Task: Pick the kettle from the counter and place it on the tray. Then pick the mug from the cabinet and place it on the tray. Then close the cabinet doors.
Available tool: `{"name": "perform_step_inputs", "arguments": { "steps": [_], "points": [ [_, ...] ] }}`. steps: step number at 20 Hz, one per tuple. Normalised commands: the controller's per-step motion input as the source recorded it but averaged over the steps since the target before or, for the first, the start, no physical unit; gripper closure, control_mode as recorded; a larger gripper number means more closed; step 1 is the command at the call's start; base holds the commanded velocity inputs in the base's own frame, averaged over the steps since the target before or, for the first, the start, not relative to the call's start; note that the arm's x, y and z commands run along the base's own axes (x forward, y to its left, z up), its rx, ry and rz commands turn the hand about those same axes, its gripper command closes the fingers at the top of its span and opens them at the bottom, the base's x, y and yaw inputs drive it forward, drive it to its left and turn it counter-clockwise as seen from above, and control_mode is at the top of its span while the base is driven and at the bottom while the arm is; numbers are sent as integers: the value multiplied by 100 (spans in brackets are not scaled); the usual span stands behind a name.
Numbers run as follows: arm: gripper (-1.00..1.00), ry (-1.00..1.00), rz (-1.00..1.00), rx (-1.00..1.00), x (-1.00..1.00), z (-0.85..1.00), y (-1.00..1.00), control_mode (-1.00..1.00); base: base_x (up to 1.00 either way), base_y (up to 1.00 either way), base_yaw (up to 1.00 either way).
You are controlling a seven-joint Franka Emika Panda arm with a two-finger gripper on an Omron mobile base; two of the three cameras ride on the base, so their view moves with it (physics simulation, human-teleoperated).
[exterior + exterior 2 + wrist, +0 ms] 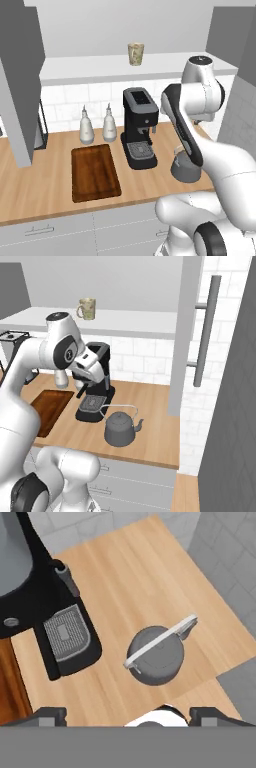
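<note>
1. The left base view looks forward and down from behind the arm's left side, at middling range. The counter [45, 185] spans the frame, the tray [95, 172] lies near centre, and the coffee machine [141, 127] stands toward 2 o'clock of it.
2. The right base view looks from behind the arm's right, facing forward and leftward. The kettle [120, 428] sits near centre, with an open cabinet door [186, 331] at 1 o'clock.
3. The hand view looks almost straight down from close above the kettle [156, 654], with the coffee machine [60, 629] at 9 o'clock.
4. All three views share the counter stretch holding the coffee machine and kettle; both base views also share the mug [135, 53] on the cabinet shelf [100, 70].
</note>
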Motion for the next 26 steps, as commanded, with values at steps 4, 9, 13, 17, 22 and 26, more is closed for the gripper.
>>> {"name": "perform_step_inputs", "arguments": {
  "steps": [4,9,13,17,22,26],
  "points": [
    [-100,0,-1,0,0,0,-4,-100,0,0,0],
    [-100,0,-5,5,0,-23,-8,-100,0,0,0],
    [-100,0,-12,6,7,-44,-35,-100,0,0,0],
    [-100,0,-12,2,9,-41,-33,-100,0,0,0],
    [-100,0,-14,0,28,-41,-9,-100,0,0,0],
    [-100,0,-13,2,28,-31,0,-100,0,0,0]
  ]
}}
